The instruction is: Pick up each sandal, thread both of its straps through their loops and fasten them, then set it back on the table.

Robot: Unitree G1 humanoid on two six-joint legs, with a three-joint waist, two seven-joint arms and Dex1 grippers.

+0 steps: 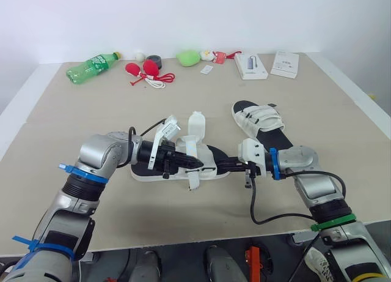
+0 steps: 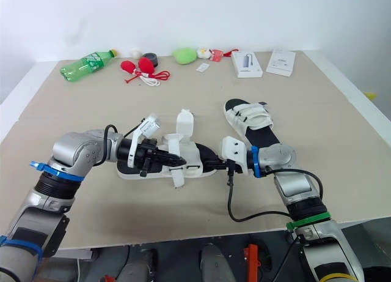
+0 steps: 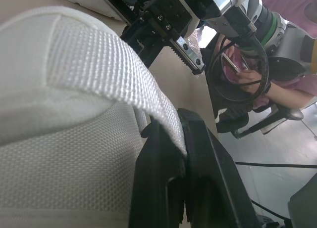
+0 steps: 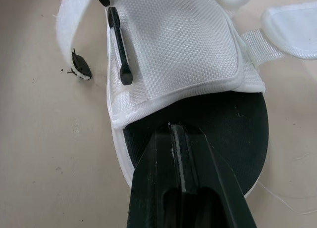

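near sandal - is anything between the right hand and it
Nothing visible. The right hand has its tips right over the black footbed at one end of the near sandal, while the left hand pinches its white strap. The other sandal lies apart, farther back.

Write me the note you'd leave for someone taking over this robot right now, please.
The left gripper is shut on a white strap of the near sandal, which lies on the table.
The right gripper is shut, its tip at that sandal's black footbed.
The far sandal lies flat on the table, straps across it, apparently fastened.
Done: probably the far sandal.
To do: thread and fasten the near sandal's straps; one flap stands open.
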